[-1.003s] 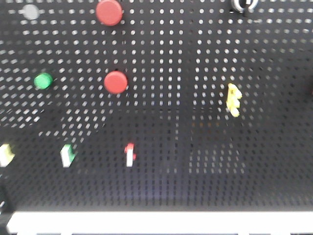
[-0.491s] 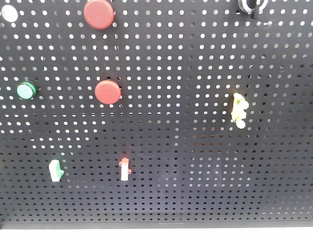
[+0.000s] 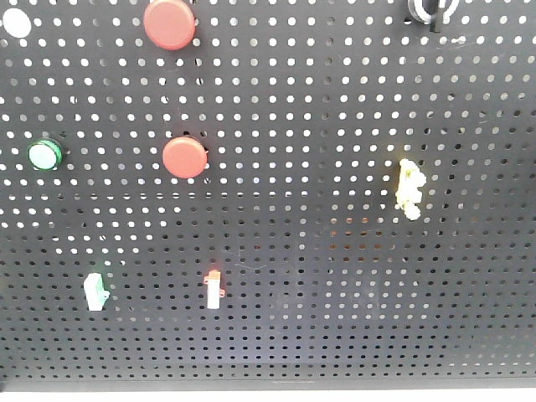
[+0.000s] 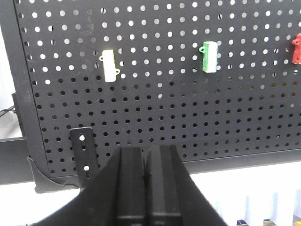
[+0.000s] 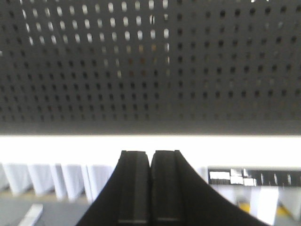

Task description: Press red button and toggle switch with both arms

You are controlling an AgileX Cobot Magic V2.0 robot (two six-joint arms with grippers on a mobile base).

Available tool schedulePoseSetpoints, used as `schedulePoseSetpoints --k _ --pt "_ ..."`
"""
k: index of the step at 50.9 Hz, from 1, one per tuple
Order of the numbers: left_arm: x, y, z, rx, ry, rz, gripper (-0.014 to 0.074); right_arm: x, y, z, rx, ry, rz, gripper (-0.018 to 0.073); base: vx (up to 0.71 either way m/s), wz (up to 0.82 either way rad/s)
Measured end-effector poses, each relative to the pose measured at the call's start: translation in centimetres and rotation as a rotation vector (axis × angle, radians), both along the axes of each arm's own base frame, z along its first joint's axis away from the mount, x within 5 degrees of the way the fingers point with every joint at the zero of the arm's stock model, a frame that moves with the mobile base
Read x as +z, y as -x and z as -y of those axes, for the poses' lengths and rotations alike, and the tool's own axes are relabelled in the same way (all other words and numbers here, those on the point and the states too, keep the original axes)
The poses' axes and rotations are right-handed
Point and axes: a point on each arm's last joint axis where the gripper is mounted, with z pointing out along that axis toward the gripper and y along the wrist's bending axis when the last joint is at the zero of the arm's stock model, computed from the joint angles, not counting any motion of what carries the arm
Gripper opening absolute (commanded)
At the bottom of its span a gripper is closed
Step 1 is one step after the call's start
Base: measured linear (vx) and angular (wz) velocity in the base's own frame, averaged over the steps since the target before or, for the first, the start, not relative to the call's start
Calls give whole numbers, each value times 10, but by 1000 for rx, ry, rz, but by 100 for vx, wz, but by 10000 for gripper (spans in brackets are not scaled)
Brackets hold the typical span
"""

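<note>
In the front view the red button (image 3: 170, 23), the larger of two, sits at the top left of the black pegboard (image 3: 318, 276). The toggle switch (image 3: 429, 10), a black knob in a silver ring, is cut by the top edge at the right. Neither arm shows in that view. My left gripper (image 4: 146, 149) is shut and empty, low before the board's bottom left corner, below a pale stick switch (image 4: 109, 65). My right gripper (image 5: 150, 153) is shut and empty, below the board's bottom edge (image 5: 150, 129).
A smaller red button (image 3: 184, 157) and a green button (image 3: 44, 154) sit mid-left. A yellow lever (image 3: 408, 188) is at the right. White stick switches with green tip (image 3: 95, 291) and red tip (image 3: 214, 289) stand low. A black bracket (image 4: 83, 150) holds the board's corner.
Since a second ago the front view has sharpened and shifted: the board's left parts slid left, its right parts slid right, and the white strip at the bottom moved down. Over the last half second nothing moved.
</note>
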Motion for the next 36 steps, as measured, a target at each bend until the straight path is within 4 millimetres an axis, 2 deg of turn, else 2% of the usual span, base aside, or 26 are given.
schedulePoseSetpoints --k 7,15,20,24,28,29,36 --pt "6 1 0 -2 4 63 1 16 1 0 5 -41 172 -3 0 0" --pt "27 7 0 -17 61 302 1 37 5 0 10 -104 310 -3 0 0" --pt "44 11 -1 -31 130 354 1 70 11 1 10 -103 359 -3 0 0" --pt "74 19 -2 -34 154 355 1 100 13 1 5 -61 361 -3 0 0" --pt "108 22 -3 -24 131 283 1 134 11 1 -4 5 361 -3 0 0" --pt "156 16 -2 -5 66 183 1 174 -3 0 -14 82 329 -3 0 0" --pt "201 -14 1 2 24 46 1 201 -31 -4 -13 108 279 -3 0 0"
